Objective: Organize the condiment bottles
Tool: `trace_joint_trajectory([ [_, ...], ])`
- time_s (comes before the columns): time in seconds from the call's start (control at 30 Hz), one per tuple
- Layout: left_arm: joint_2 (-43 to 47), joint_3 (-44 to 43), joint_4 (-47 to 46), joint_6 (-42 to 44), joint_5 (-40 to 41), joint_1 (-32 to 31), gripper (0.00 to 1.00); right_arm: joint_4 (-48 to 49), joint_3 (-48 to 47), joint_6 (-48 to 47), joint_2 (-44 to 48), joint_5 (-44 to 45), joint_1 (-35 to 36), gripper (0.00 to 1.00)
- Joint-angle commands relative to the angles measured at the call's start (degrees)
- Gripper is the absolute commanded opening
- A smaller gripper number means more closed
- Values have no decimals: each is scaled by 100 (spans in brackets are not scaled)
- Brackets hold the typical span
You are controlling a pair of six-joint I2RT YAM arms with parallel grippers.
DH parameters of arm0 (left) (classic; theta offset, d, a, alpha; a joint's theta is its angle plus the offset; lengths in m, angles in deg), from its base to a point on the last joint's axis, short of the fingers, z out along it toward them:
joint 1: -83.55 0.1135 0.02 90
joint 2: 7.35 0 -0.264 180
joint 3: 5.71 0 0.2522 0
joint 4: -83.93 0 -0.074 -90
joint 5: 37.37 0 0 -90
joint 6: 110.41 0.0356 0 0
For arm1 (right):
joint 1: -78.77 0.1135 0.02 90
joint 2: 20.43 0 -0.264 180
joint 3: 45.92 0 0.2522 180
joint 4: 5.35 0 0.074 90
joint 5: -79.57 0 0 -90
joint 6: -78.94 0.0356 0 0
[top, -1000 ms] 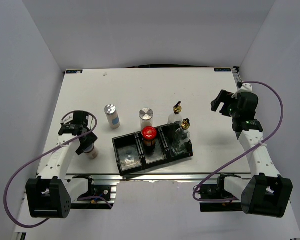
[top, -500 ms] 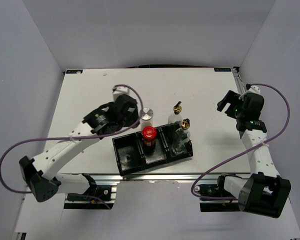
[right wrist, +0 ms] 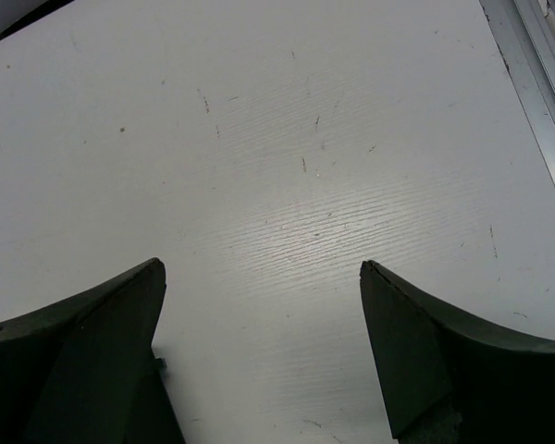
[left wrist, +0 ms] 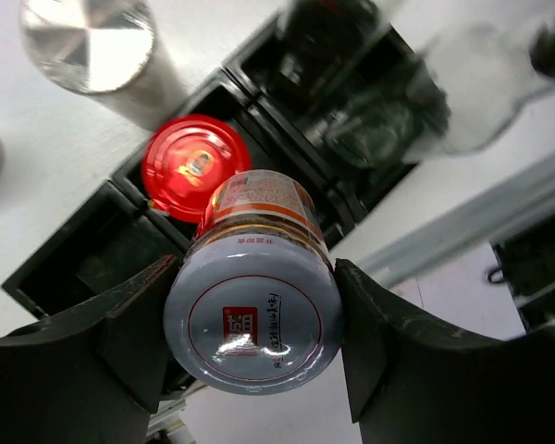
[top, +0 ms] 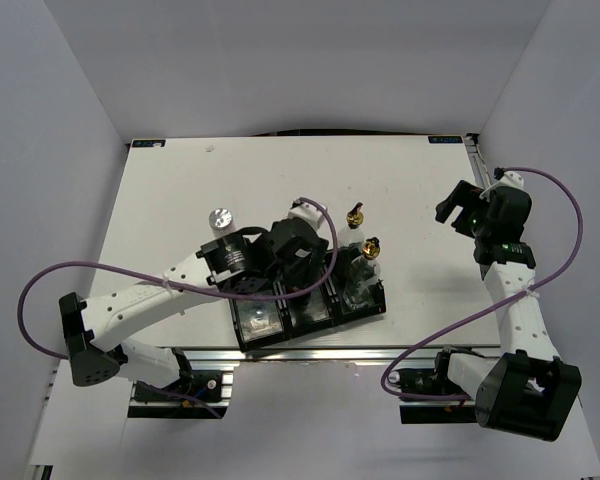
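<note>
Left arm brought one jar over tray; two shakers outside.

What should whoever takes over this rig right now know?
Left gripper shut on a white-lidded jar, above the tray beside the red-lidded jar.
Right gripper open, empty, over the table.
Done: that jar and both glass bottles stand in the tray.
To do: place the held jar; two silver-lidded shakers stand on the table.
</note>
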Motion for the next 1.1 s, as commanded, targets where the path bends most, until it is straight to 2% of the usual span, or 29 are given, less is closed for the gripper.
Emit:
trace_joint_trajectory([
  [0.0, 229, 95, -345, 164, -400, -144, 0, 93, -226, 3, 46, -94, -41, 89],
  [0.13, 44, 646, -484, 41, -137, -276, 1, 119, -200, -6, 81, -94, -50, 89],
  [0.27, -167, 798, -792, 76, -224, -276, 1, 128, -182, -14, 81, -129, -50, 89],
  [0.4, -202, 982, -1249, 76, -268, -294, 12, 154, -156, -14, 107, -164, -50, 89],
  [0.47, -194, 1132, -1425, 67, -234, -294, 22, 172, -138, -14, 125, -155, -50, 89],
  [0.63, -378, 1264, -1575, -47, -57, -294, 33, 207, -112, -14, 186, -155, -50, 89],
  [0.77, -615, 1299, -1549, -74, 39, -303, 35, 251, -86, -14, 195, -199, -50, 89],
  [0.9, -844, 1255, -1426, -100, 101, -303, 42, 251, -86, -14, 195, -199, -50, 89],
  [0.97, -958, 1246, -1356, -161, 180, -303, 54, 260, -77, -14, 204, -208, -50, 89],
  [1.0, -1002, 1255, -1329, -179, 197, -303, 67, 268, -77, -6, 204, -208, -50, 89],
  [1.03, -1002, 1264, -1338, -197, 180, -303, 74, 269, -68, -14, 204, -208, -50, 89],
  [1.07, -1028, 1273, -1355, -197, 154, -311, 75, 260, -68, -14, 204, -208, -50, 89],
])
